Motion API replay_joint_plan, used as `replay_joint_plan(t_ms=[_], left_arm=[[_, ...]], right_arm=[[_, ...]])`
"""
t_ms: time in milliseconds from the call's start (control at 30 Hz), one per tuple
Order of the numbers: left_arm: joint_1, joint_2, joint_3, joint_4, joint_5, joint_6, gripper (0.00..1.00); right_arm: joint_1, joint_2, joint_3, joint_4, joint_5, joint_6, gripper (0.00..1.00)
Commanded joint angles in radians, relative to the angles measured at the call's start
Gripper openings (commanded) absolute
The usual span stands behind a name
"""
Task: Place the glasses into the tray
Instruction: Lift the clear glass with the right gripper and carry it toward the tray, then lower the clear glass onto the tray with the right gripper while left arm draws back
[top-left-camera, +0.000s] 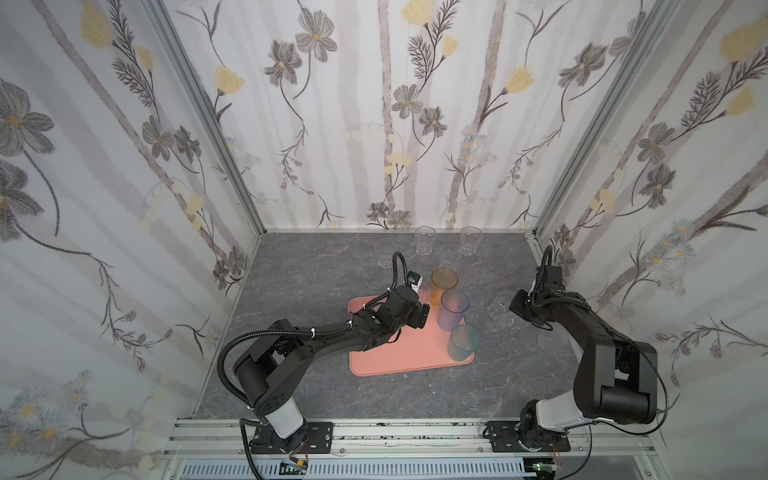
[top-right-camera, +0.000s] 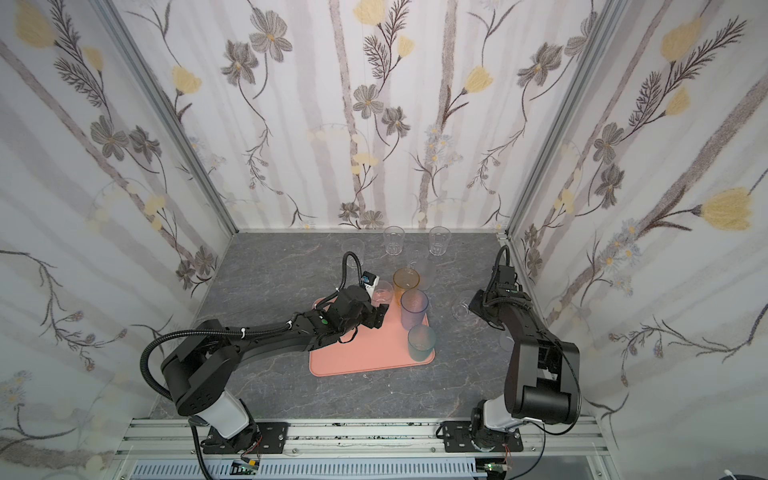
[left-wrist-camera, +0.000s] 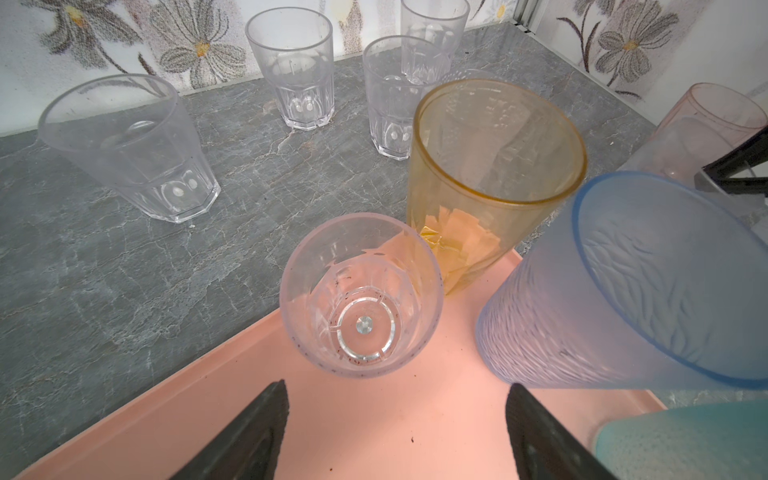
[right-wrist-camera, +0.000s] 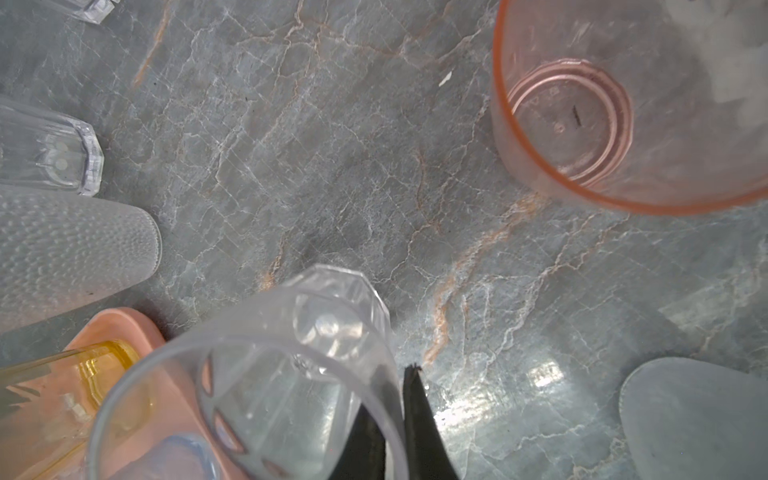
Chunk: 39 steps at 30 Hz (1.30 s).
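Observation:
The salmon-pink tray (top-left-camera: 399, 353) (top-right-camera: 365, 357) lies mid-table. Along its right side stand three tall glasses: amber (top-left-camera: 444, 286), blue-purple (top-left-camera: 454, 309) and teal (top-left-camera: 463, 343). A small clear glass (left-wrist-camera: 361, 295) stands upright at the tray's far corner. My left gripper (left-wrist-camera: 398, 386) (top-left-camera: 422, 299) is open just short of it, nothing between the fingers. Right of the tray, my right gripper (right-wrist-camera: 390, 399) (top-left-camera: 513, 309) is shut on the rim wall of a tilted clear glass (right-wrist-camera: 291, 365) (top-left-camera: 498, 305), one finger inside and one outside.
Several clear tumblers stand near the back wall (top-left-camera: 424, 241) (top-left-camera: 384, 253) (top-left-camera: 470, 241). A frosted glass (right-wrist-camera: 75, 249) stands behind the amber one. An orange-pink glass (right-wrist-camera: 602, 124) stands on the grey marbled table (top-left-camera: 299, 291) beyond my right gripper. Another pale glass (top-left-camera: 550, 340) is beside the right arm.

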<state>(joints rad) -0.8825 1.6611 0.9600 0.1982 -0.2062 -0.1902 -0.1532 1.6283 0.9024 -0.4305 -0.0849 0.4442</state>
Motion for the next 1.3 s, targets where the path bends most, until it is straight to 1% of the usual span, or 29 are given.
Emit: replay_joint_plan(t_ms=[0,100,200,367,500,633,667,767,867,900,1000,1067,1267], left_arm=[[0.002,-0.010,-0.005,0.012,-0.015,0.011,0.85],[0.001,-0.029,-0.008,0.012,-0.068,0.031,0.85],[0.009,-0.058,-0.010,0.014,-0.111,0.046,0.86],[0.031,-0.120,-0.017,0.014,-0.150,0.053,0.86],[0.057,-0.187,-0.034,0.014,-0.165,0.030,0.89],[0.126,-0.266,-0.073,0.007,-0.127,-0.007,0.90],[0.146,-0.285,-0.084,0.003,-0.109,-0.014,0.90],[0.228,-0.342,-0.113,-0.041,-0.053,-0.050,0.88],[0.305,-0.378,-0.119,-0.133,-0.041,-0.068,0.87],[0.326,-0.391,-0.126,-0.152,-0.041,-0.068,0.87],[0.386,-0.439,-0.164,-0.185,-0.025,-0.057,0.87],[0.413,-0.466,-0.189,-0.195,-0.003,-0.051,0.87],[0.428,-0.500,-0.231,-0.197,0.108,-0.063,0.87]], right_arm=[[0.011,-0.041,0.025,0.007,0.032,-0.011,0.03],[0.025,-0.104,0.081,-0.052,0.054,-0.020,0.00],[0.049,-0.157,0.159,-0.118,0.060,-0.024,0.00],[0.142,-0.205,0.332,-0.237,0.075,-0.022,0.00],[0.273,-0.216,0.479,-0.314,0.068,-0.009,0.00],[0.438,-0.187,0.589,-0.367,0.041,-0.008,0.00],[0.476,-0.175,0.602,-0.379,0.029,-0.006,0.00],[0.638,-0.115,0.628,-0.411,0.019,0.007,0.00],[0.768,-0.060,0.618,-0.412,0.045,0.024,0.00],[0.796,-0.045,0.604,-0.402,0.046,0.032,0.00],[0.860,0.015,0.569,-0.359,0.038,0.046,0.00],[0.896,0.058,0.563,-0.345,0.072,0.037,0.00],[0.963,0.195,0.548,-0.329,0.170,0.005,0.01]])
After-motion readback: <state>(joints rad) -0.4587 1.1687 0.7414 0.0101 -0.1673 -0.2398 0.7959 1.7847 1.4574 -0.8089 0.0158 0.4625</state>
